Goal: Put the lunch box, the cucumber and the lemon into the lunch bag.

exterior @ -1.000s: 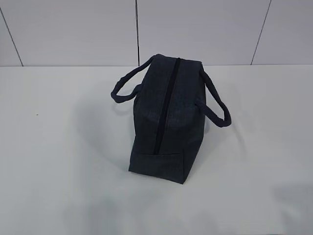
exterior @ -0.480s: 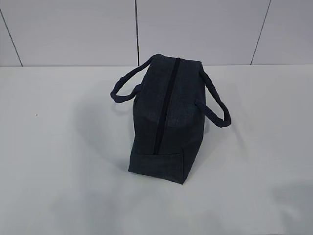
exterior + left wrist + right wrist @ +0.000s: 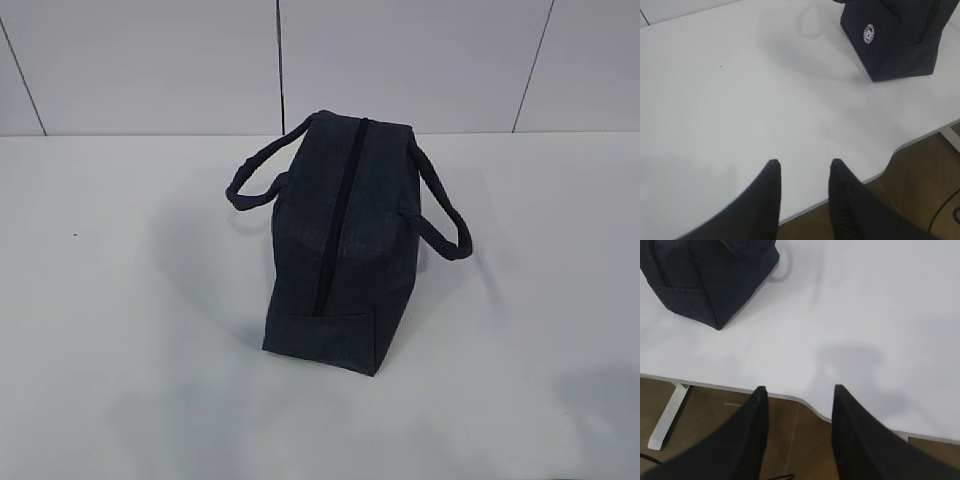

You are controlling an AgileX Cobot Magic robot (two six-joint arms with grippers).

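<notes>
The lunch bag (image 3: 340, 240) stands zipped on the table (image 3: 120, 330) (2 handles drooping). Near the table's edge, left gripper (image 3: 802, 167) and right gripper (image 3: 800, 392) hover spread, empty.

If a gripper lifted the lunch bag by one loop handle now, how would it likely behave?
The lunch bag looks like soft fabric, so it would probably sag and swing. The handle droops sideways, suggesting it is floppy. Its zipper appears closed, so nothing should spill; its contents and weight are unseen.
</notes>
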